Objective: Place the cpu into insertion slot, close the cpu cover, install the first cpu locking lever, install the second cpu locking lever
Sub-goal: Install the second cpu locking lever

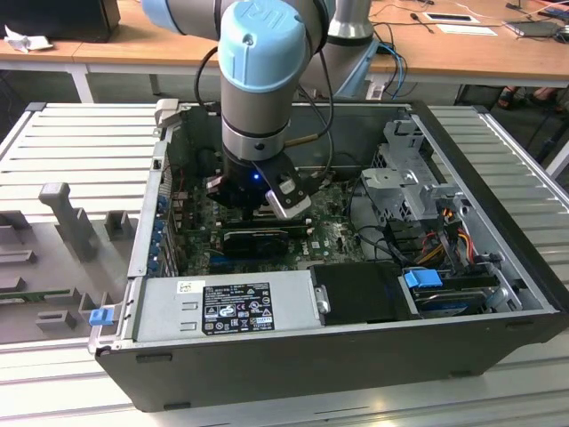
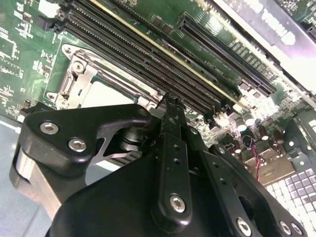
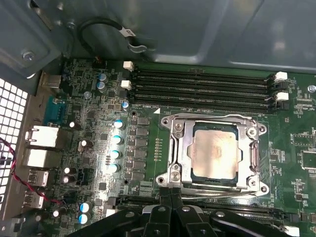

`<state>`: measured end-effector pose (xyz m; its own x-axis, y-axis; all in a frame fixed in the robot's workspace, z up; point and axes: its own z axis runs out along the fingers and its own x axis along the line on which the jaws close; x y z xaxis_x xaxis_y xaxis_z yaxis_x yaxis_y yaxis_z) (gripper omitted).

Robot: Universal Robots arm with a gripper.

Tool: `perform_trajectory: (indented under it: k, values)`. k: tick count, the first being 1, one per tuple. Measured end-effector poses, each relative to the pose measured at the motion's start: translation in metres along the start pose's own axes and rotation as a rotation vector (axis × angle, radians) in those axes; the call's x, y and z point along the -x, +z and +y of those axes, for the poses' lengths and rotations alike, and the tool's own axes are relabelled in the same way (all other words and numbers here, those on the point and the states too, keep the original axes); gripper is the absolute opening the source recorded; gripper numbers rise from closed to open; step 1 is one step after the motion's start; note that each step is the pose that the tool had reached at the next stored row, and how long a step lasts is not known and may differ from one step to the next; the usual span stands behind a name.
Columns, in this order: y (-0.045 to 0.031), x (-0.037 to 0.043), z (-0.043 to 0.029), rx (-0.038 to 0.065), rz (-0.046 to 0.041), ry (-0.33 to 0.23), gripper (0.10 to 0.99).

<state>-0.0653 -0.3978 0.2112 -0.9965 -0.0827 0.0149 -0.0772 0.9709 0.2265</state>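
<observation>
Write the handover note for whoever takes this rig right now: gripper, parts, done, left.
Gripper: fingers together, holding nothing, poised just beside the insertion slot inside the computer case.
The cpu: seated in the slot on the motherboard, next to the memory slots.
The cpu cover: down around the chip.
Done: cpu placed, cover closed.
Left: locking levers; whether either is latched cannot be judged.

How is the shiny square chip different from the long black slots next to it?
The cpu is square, flat and pale tan-silver; the memory slots are long, thin and black. The cpu is framed by the silver cpu cover; the slots lie in open parallel rows. Both sit on the green motherboard.
</observation>
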Motion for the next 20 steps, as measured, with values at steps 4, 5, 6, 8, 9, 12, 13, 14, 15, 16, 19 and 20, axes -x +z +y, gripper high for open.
perform_trajectory:
  k: [4, 5, 6, 8, 9, 12, 13, 14, 15, 16, 19, 20]
  values:
    - [0.0037, -0.0005, -0.0025, 0.009, -0.0007, 0.000, 0.106]
    - [0.0044, -0.0006, -0.0030, 0.012, -0.0008, -0.001, 0.106]
    - [0.0056, -0.0009, -0.0036, 0.017, -0.0013, -0.001, 0.106]
    - [0.0070, -0.0010, -0.0046, 0.026, -0.0019, -0.001, 0.106]
    - [0.0083, -0.0011, -0.0059, 0.037, -0.0027, -0.002, 0.106]
    - [0.0103, -0.0017, -0.0077, 0.047, -0.0035, -0.002, 0.106]
    - [0.0104, -0.0020, -0.0079, 0.049, -0.0035, -0.002, 0.106]
    - [0.0105, -0.0023, -0.0081, 0.052, -0.0037, -0.003, 0.106]
    - [0.0106, -0.0025, -0.0081, 0.056, -0.0041, -0.003, 0.106]
    - [0.0106, -0.0026, -0.0082, 0.061, -0.0046, -0.003, 0.106]
    - [0.0120, -0.0032, -0.0087, 0.075, -0.0057, -0.003, 0.106]
    - [0.0123, -0.0033, -0.0088, 0.076, -0.0058, -0.003, 0.106]
